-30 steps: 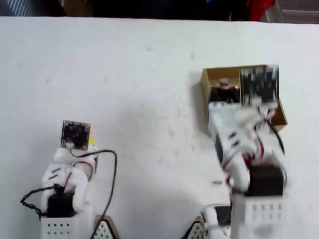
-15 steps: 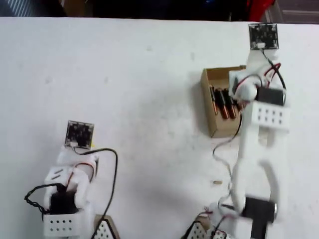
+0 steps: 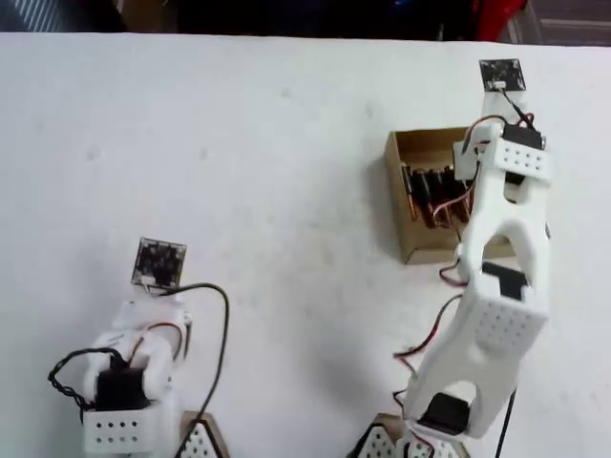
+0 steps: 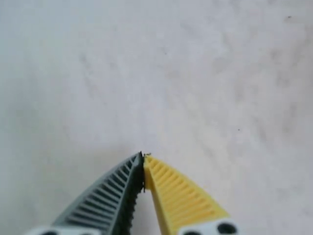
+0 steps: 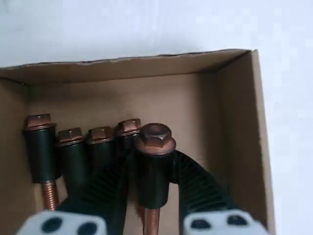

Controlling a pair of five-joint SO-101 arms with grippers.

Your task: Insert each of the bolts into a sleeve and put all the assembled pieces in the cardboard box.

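Note:
The cardboard box (image 3: 409, 250) stands at the right of the table, and my right arm (image 3: 498, 196) stretches out above it. Several copper bolts in black sleeves (image 3: 427, 189) lie side by side in it. In the right wrist view my right gripper (image 5: 152, 182) is shut on one more assembled piece (image 5: 152, 169), a copper bolt in a black sleeve, held over the box floor (image 5: 195, 103) beside the row of assembled pieces (image 5: 73, 147). My left gripper (image 4: 143, 164) is shut with nothing in it, low over bare table near the front left.
My left arm (image 3: 124, 377) sits folded near its base at the front left, with a black cable looping beside it. The box wall (image 5: 257, 132) rises close beside the held piece. White tabletop (image 3: 267, 143) lies between the arms.
My right arm has stretched further out over the box. The left arm has shifted only slightly.

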